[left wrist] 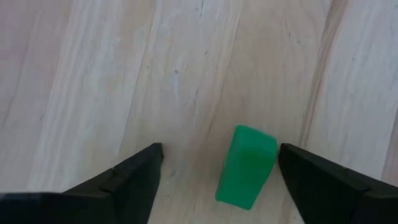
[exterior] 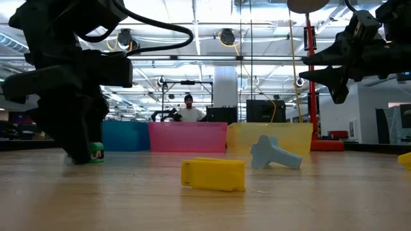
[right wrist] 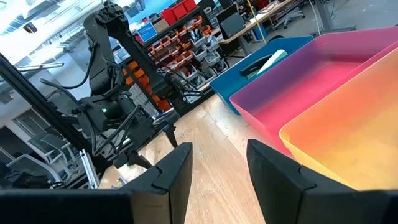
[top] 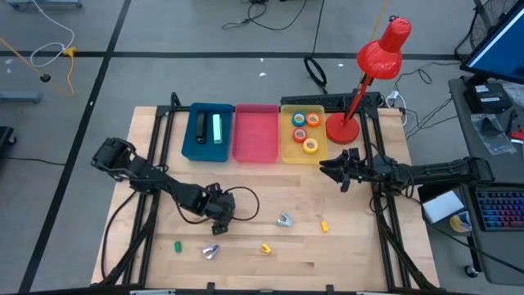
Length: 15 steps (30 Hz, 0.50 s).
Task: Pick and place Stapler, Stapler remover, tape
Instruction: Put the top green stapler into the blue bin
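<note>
My left gripper (left wrist: 221, 149) is open and low over the near middle of the table (top: 219, 218). Its fingers stand on either side of a small green block (left wrist: 247, 165), which lies flat on the wood and is closer to one finger. In the low view the green block (exterior: 96, 152) shows at the gripper's foot. Loose on the table lie a blue-grey remover (top: 284, 220), a silver one (top: 211, 251), two yellow pieces (top: 266, 247) (top: 324, 225) and another green piece (top: 176, 245). My right gripper (top: 332, 170) hangs open in the air near the yellow bin (top: 288, 150).
Three bins stand in a row at the far edge. The blue bin (top: 187, 135) holds staplers, the pink one (top: 255, 135) shows nothing inside, and tape rolls (top: 304, 131) lie in the yellow one. A red desk lamp (top: 344, 127) stands right of the bins. A person shows far behind the table (exterior: 188, 109).
</note>
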Available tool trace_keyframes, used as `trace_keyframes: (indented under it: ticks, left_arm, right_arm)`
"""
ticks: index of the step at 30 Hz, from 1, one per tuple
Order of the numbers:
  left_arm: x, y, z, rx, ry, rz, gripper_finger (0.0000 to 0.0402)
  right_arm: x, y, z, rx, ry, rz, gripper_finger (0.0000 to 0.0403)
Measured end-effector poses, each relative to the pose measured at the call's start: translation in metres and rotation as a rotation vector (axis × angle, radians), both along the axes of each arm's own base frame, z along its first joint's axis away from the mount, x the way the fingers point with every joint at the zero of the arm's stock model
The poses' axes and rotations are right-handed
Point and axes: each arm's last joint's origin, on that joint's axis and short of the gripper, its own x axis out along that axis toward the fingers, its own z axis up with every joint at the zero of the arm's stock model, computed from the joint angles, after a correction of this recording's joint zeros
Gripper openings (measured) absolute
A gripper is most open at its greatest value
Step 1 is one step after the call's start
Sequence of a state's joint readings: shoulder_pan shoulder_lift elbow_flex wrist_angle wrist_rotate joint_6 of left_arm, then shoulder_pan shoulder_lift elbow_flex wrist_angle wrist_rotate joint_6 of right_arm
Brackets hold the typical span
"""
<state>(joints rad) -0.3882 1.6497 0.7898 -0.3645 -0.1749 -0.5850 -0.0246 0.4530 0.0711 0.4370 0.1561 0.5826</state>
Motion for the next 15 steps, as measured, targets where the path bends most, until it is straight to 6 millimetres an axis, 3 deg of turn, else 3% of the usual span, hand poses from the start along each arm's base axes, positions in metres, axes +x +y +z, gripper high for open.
trace_keyframes:
  ticks: [15]
  left_arm:
    - [0.0033,-0.0028,0.0008,-0.077,-0.025,0.035,0.0152]
  right_arm:
    - [0.0000,0.0000,0.0000,0.008,-0.001,0.000,0.0144]
